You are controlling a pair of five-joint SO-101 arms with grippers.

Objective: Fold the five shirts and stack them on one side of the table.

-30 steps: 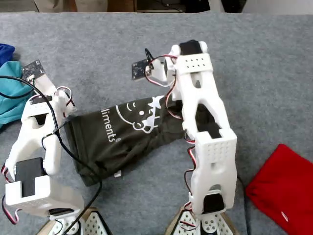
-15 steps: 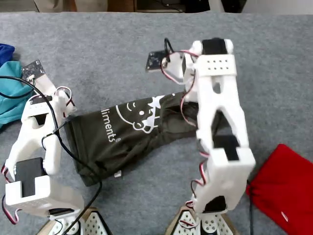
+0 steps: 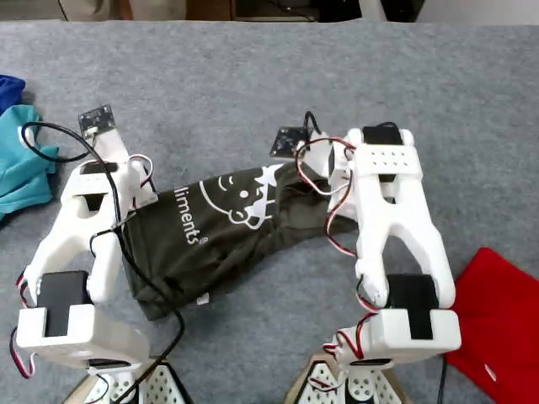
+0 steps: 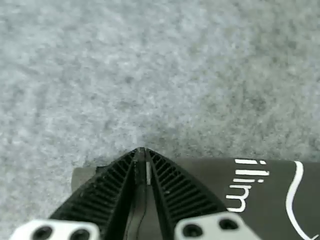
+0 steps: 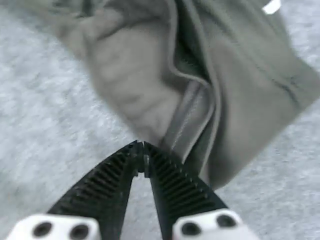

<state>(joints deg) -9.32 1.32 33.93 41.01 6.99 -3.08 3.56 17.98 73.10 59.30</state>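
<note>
A dark olive shirt (image 3: 223,236) with white print lies partly folded in the middle of the grey table (image 3: 210,84). The left arm (image 3: 88,210) stands over the shirt's left end. My left gripper (image 4: 141,152) is shut, lying over the shirt (image 4: 260,185) with its tips just past the cloth's edge. The right arm (image 3: 392,210) stands over the shirt's right end. My right gripper (image 5: 143,147) is shut, its tips at the hem of the rumpled shirt (image 5: 150,85). No cloth shows between either pair of fingers.
A teal shirt (image 3: 21,172) and a blue one (image 3: 8,88) lie at the table's left edge. A red shirt (image 3: 497,324) lies at the front right. Bare grey table stretches across the back.
The right arm has shifted a little right and toward the front. The left arm has shifted right, closer to the shirt's left corner. The shirt has hardly moved.
</note>
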